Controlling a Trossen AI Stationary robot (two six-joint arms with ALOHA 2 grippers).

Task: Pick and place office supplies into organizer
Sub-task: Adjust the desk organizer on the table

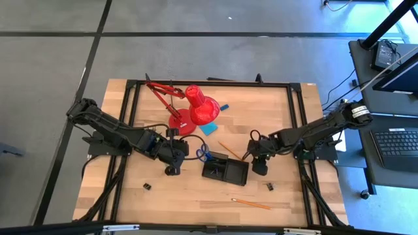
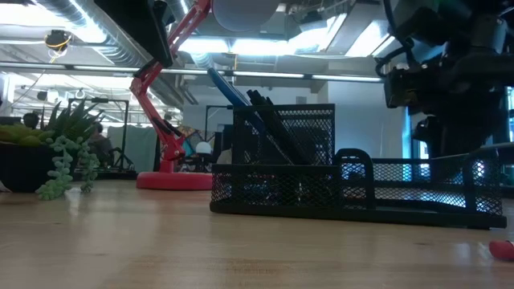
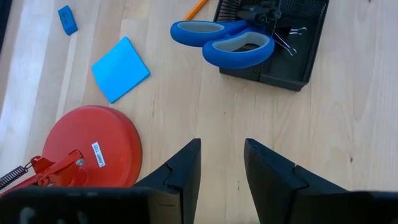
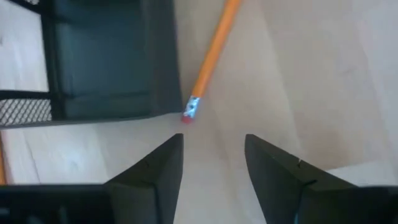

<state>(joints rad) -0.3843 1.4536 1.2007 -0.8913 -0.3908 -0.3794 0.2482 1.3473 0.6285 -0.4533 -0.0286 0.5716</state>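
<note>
Organizer [image 1: 225, 170] sits mid-table, toward the front; black mesh tray w/ a taller cup section, seen side-on in low view [image 2: 353, 189]. Scissors [image 1: 202, 153] lie w/ blue handles sticking out over the organizer's left end, blades inside; left wrist view shows the handles [image 3: 227, 42] overlapping the tray edge, and thin wire clip arms just beside them inside the tray.

Left gripper [image 1: 171, 168] is high over bare wood, left of the organizer and near the lamp base [image 1: 181, 122]. Its fingers [image 3: 186, 174] are spread w/ a gap, nothing between them.

Right gripper [image 1: 259, 166] is at the organizer's right end. Fingers [image 4: 155, 171] apart, pinching nothing; bare table shows in the gap. A pencil [image 4: 208, 59] lies diagonal just ahead of it, eraser end touching or nearly touching the organizer's corner [image 4: 161, 62]. Same pencil in high view [image 1: 230, 151], behind-right of the tray.

A 2nd pencil [image 1: 251, 203] lies near the table's front edge, well apart from the tray. Note pad [image 1: 209, 128] is just beside the lamp shade [image 1: 200, 104]; eraser [image 1: 224, 107] a bit behind it. Two binder clips on wood: one front-left [image 1: 147, 187], one front-right [image 1: 269, 187]. Plant [image 2: 48, 152] at far left in low view.
</note>
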